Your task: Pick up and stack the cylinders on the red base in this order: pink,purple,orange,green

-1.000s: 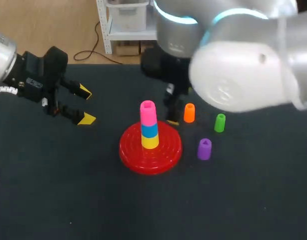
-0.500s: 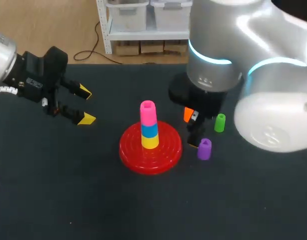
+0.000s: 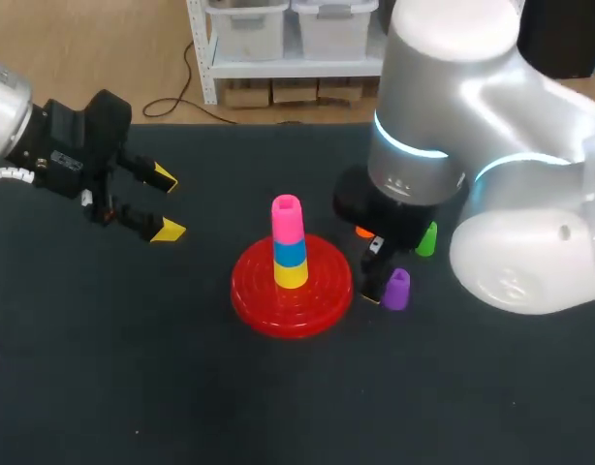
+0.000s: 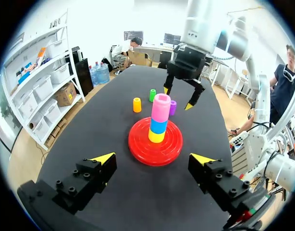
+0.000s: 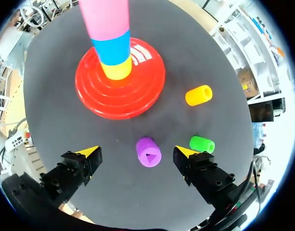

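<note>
Right tool (image 5: 137, 151) is held released over the purple cylinder (image 5: 148, 154) on the tabletop (image 5: 51, 113); left tool (image 3: 167, 203) is released too.

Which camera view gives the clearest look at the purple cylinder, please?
The right wrist view: the purple cylinder stands whole, seen from above, between the open fingers of the right gripper. The head view shows it small, close beside the right arm. In the left wrist view the pink cylinder hides part of it.
</note>
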